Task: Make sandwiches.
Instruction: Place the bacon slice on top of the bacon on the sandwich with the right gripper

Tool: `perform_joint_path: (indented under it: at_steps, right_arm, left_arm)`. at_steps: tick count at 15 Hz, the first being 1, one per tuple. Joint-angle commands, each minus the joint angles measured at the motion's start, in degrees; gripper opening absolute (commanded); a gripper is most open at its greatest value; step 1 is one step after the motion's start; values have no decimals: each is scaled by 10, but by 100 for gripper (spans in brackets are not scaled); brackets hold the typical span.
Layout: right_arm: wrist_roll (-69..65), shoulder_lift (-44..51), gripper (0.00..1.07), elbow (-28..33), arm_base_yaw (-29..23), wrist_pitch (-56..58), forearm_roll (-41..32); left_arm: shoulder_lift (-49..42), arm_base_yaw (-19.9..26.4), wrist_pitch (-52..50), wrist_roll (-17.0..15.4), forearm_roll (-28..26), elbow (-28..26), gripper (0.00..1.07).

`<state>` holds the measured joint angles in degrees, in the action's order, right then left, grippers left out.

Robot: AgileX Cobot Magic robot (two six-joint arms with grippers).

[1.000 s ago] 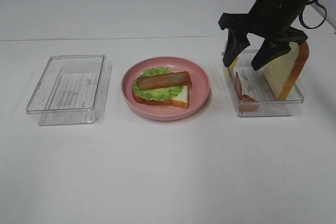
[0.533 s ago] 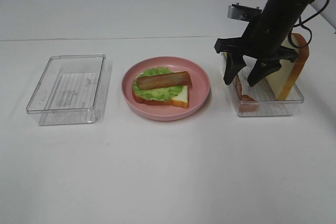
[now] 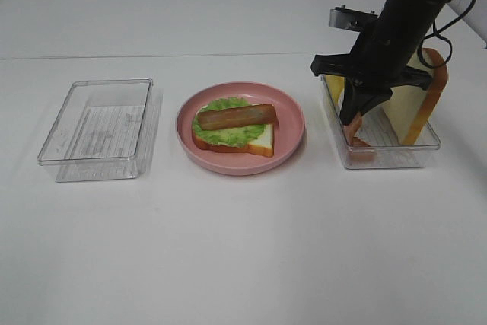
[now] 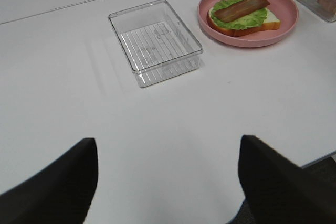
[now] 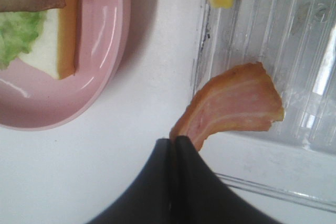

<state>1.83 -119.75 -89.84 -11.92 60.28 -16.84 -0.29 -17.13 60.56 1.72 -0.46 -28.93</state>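
Note:
On the pink plate (image 3: 291,123) lies a bread slice (image 3: 262,141) topped with lettuce (image 3: 228,133) and a bacon strip (image 3: 237,116). My right gripper (image 3: 356,118) reaches into the right clear tray (image 3: 388,159) and is shut on one end of a second bacon strip (image 5: 236,103), which also shows in the exterior high view (image 3: 354,139). A second bread slice (image 3: 417,104) leans upright in that tray, and yellow cheese (image 3: 335,89) stands at its far left end. My left gripper (image 4: 168,182) is open and empty above bare table, outside the exterior high view.
An empty clear tray (image 3: 99,127) sits to the left of the plate and also shows in the left wrist view (image 4: 155,40). The white table's front edge shows in the left wrist view (image 4: 315,158).
My right gripper came down into the right tray and its jaws went from open to shut on the bacon strip. The plate and the left tray have not moved.

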Motion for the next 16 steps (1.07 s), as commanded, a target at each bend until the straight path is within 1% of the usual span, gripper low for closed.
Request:
perform_joint_path:
  at_steps: [1,3,5,8,11,13,16]
  right_arm:
    - [6,23,0,-29,-1,45,3]
    - [6,56,0,-42,-1,63,-6]
    - [7,105,0,-42,-1,64,-50]
    - [34,132,0,-42,-1,62,-138]
    - [95,136,0,-42,-2,54,-260]
    - [127,135,0,-42,-7,22,-312]
    - [146,124,0,-42,-56,-56,-315]
  left_arm:
    - [-12,0,-6,-4,1,3,71]
    - [-12,0,-6,-4,1,3,71]
    - [-12,0,-6,-4,1,3,71]
    - [-12,0,-6,-4,1,3,71]
    - [-12,0,-6,-4,1,3,71]
    - [-12,0,-6,-4,1,3,71]
    - [-12,0,-6,-4,1,3,71]
